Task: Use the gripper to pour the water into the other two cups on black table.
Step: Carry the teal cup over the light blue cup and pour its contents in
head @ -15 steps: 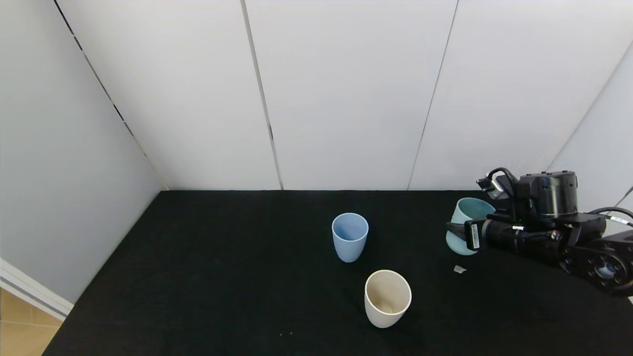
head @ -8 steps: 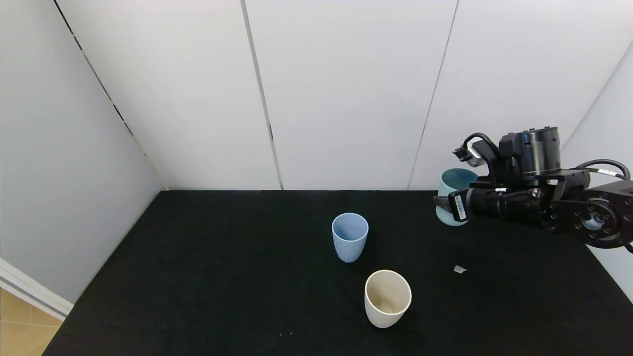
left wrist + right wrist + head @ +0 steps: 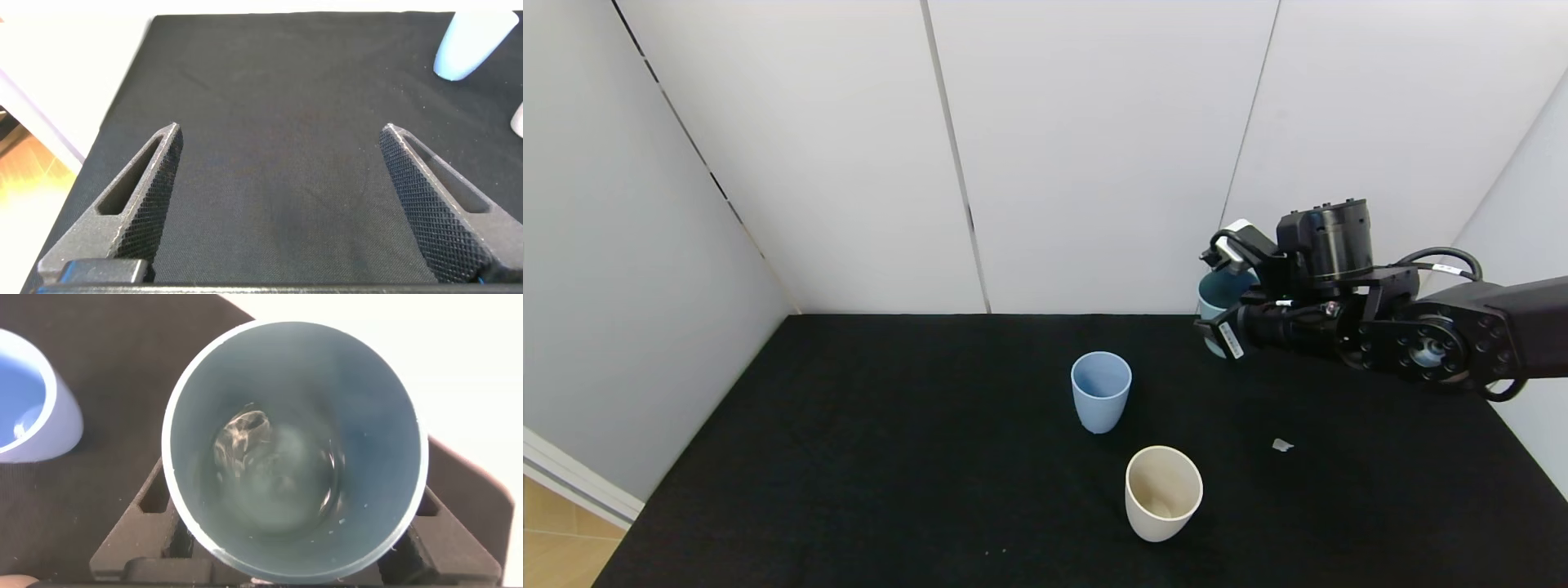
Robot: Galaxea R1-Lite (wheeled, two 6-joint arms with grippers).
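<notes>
My right gripper [image 3: 1215, 331] is shut on a teal-green cup [image 3: 1217, 300] and holds it upright in the air above the back right of the black table [image 3: 890, 457]. In the right wrist view the cup [image 3: 359, 400] has water in its bottom. The light blue cup [image 3: 1101, 390] stands upright mid-table, left of and below the held cup; its rim shows in the right wrist view [image 3: 33, 408]. The cream-white cup [image 3: 1163, 492] stands nearer me. My left gripper [image 3: 279, 139] is open and empty high over bare table; the blue cup [image 3: 470, 45] lies far off it.
A small pale scrap [image 3: 1281, 444] lies on the table right of the cream-white cup. White wall panels [image 3: 1094, 147] close the back and sides. The table's left edge drops to a wooden floor [image 3: 556, 547].
My right gripper has lifted the teal-green cup off the table and carried it up and to the left, towards the blue cup. The two standing cups have not moved.
</notes>
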